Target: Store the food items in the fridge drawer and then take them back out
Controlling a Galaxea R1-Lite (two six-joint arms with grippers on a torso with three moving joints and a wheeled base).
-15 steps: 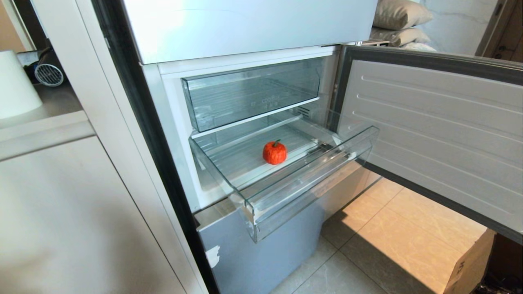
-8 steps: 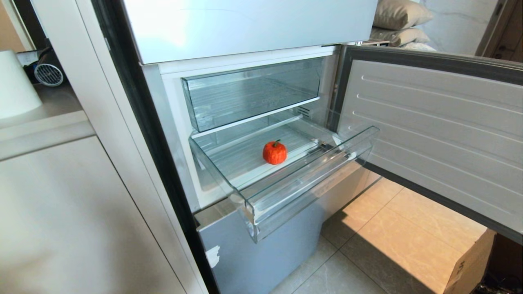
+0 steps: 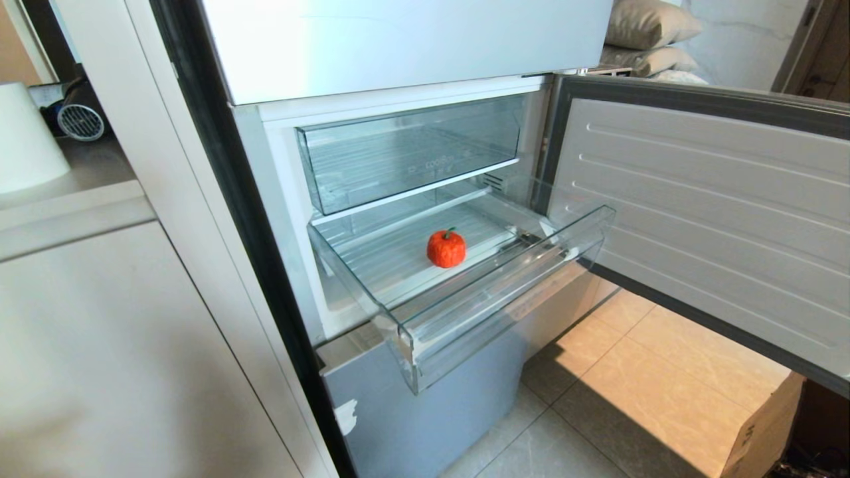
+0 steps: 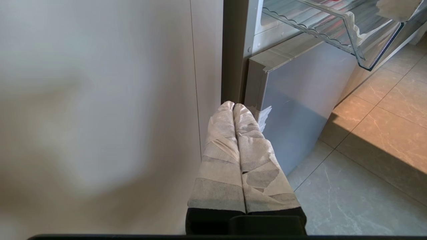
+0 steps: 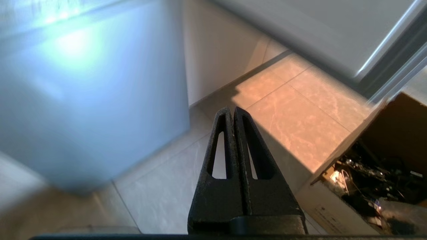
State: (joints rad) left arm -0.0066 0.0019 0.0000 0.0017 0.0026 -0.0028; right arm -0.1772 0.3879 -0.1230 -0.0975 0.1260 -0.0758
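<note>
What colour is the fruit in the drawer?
Red-orange, with a dark green stem; the fruit shows best in the head view.

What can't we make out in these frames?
- Head view: neither arm shows, so where each stands relative to the tomato in the pulled-out fridge drawer is unknown.
- Right wrist view: blur smears the grey panel; cardboard box cut off by the edge, contents too dark.
- Left wrist view: drawer cut off by the top edge.

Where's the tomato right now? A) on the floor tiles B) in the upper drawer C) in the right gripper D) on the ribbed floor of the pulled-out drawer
D: the tomato sits alone on the ribbed floor of the pulled-out drawer; no gripper is near it in the head view.
</note>
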